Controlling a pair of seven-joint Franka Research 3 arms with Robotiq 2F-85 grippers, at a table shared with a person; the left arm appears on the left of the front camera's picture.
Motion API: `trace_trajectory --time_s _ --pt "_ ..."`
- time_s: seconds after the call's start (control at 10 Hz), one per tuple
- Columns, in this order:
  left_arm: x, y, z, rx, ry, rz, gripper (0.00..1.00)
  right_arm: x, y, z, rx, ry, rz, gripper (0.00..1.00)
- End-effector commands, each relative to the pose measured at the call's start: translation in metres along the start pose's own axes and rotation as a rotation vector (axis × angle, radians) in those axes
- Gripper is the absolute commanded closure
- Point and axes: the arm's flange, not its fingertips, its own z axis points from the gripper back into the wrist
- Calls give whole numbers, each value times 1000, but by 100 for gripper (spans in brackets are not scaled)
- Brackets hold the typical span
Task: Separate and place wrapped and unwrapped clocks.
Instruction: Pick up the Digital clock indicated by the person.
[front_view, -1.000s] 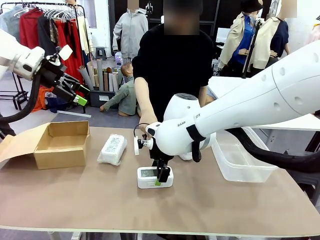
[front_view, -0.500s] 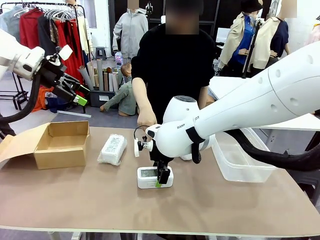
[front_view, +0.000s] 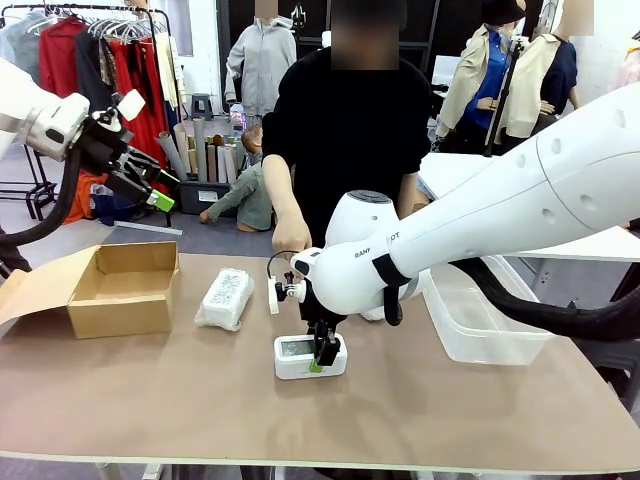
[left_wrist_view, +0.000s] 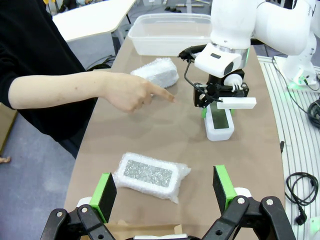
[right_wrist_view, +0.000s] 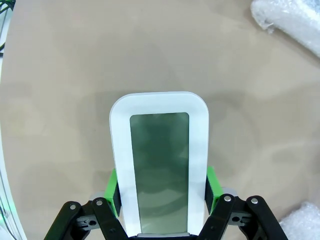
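White unwrapped clock (right_wrist_view: 159, 150) sits clamped in the right gripper (right_wrist_view: 162, 192); left gripper (left_wrist_view: 165, 192) hangs released.

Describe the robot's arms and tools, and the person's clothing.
Both arms are glossy white rounded shells; the right arm has a black band and dark lettering, the left arm a black hose. The left tool and right tool are black linkages with green pads. The person wears a black top.

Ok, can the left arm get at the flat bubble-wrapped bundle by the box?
Probably yes: the left claw is open, the bundle lies uncovered straight ahead of it, and the person's hand points farther off.
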Motion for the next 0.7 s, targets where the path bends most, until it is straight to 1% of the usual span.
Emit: trace_trajectory --time_s 0.0,0.1,0.3,0.4,0.6 --pt "1 0 2 2 -1 -1 0 4 -3 2 9 14 -9 95" --pt "1 0 2 2 -1 -1 0 4 -2 4 13 11 -8 100" --pt "1 0 2 2 -1 -1 0 3 1 14 25 -7 -15 100" --pt "1 0 2 2 -1 -1 0 4 0 24 37 -15 -43 100" --pt "1 0 2 2 -1 -1 0 8 -10 63 59 -38 -110 100"
